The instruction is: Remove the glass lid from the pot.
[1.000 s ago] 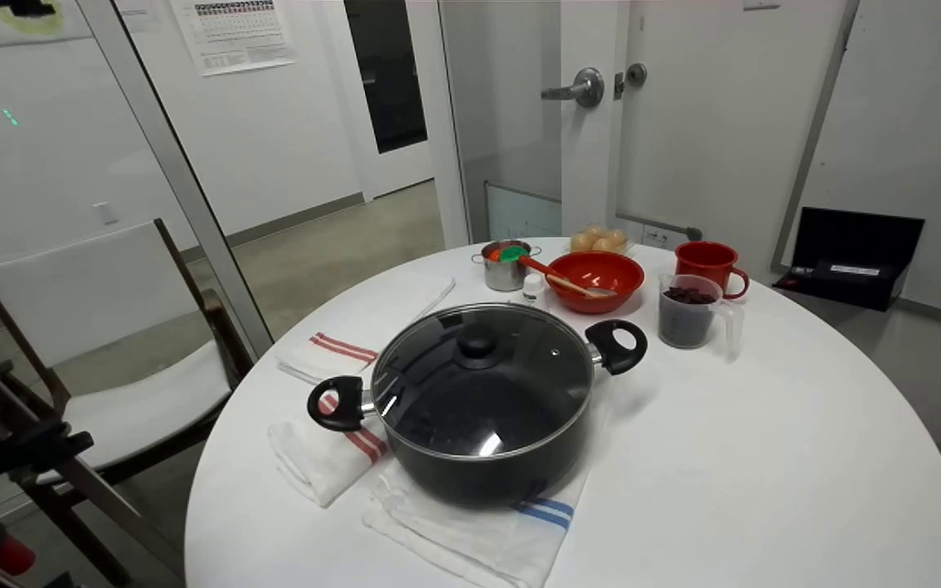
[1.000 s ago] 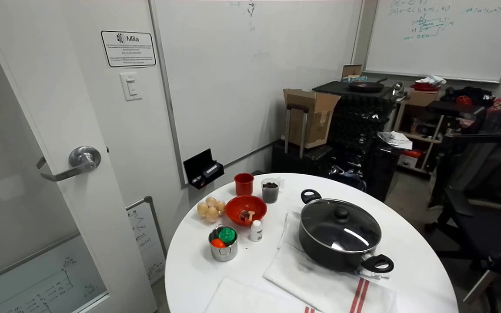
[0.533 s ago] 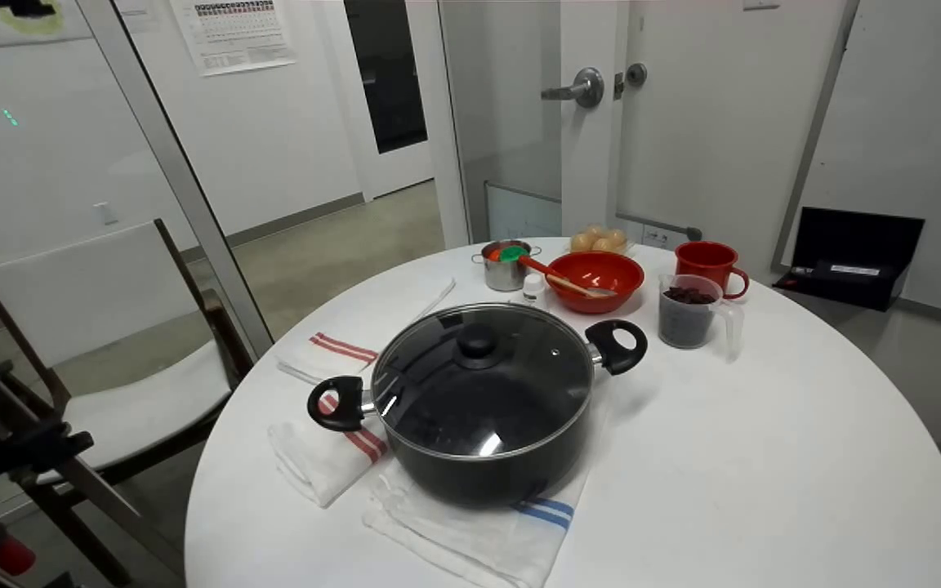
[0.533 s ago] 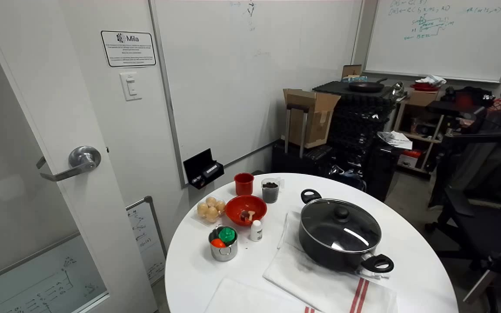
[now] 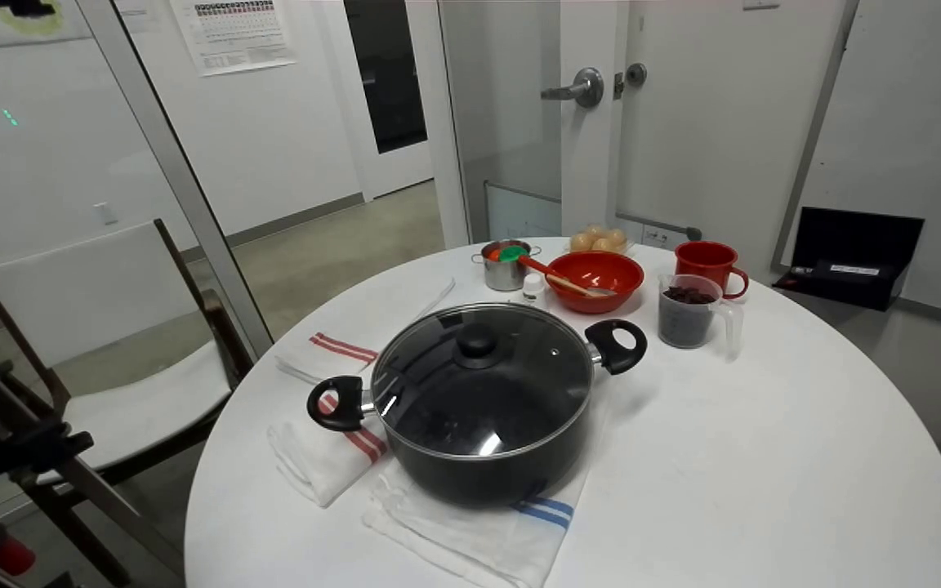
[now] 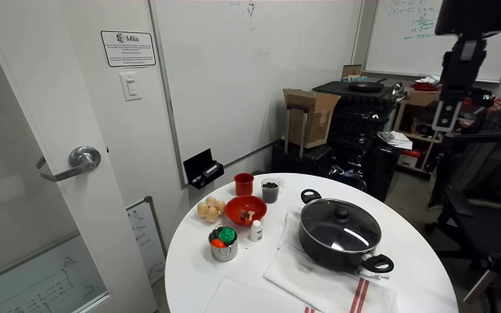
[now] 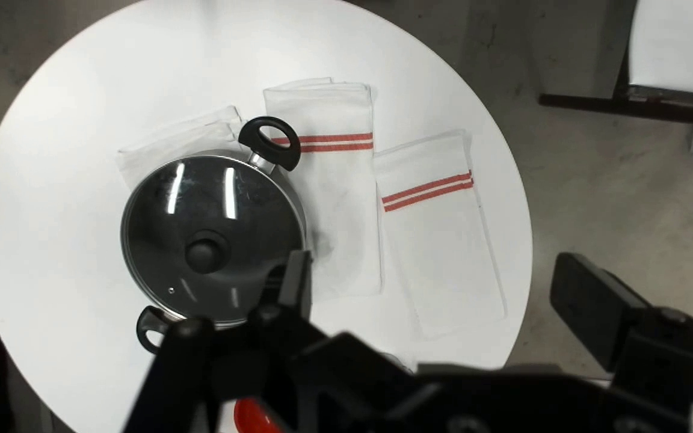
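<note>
Squarely seated on the black pot, the glass lid looks dark and glossy, a round disc bound by a thin metal rim. In the wrist view its black knob sits near the middle, a small ringed hole shows towards 7 o'clock, and bright streaks of reflected light cross the glass at about 11 and 12 o'clock. There the pot's black loop handles point to 1 and 7 o'clock. The pot stands on a blue-striped towel on the white worktop, with two red-striped towels towards 3 o'clock in the wrist view.

In an exterior view the gripper hangs well above the worktop, between 1 and 2 o'clock from the pot. The wrist view shows its fingers spread wide apart.

Farther out in an exterior view, seen from the lid, a steel vessel stands at 12 o'clock with a white bottle near it, a red bowl at 1 o'clock, and a measuring cup with dark contents and a red mug at 2 o'clock.
</note>
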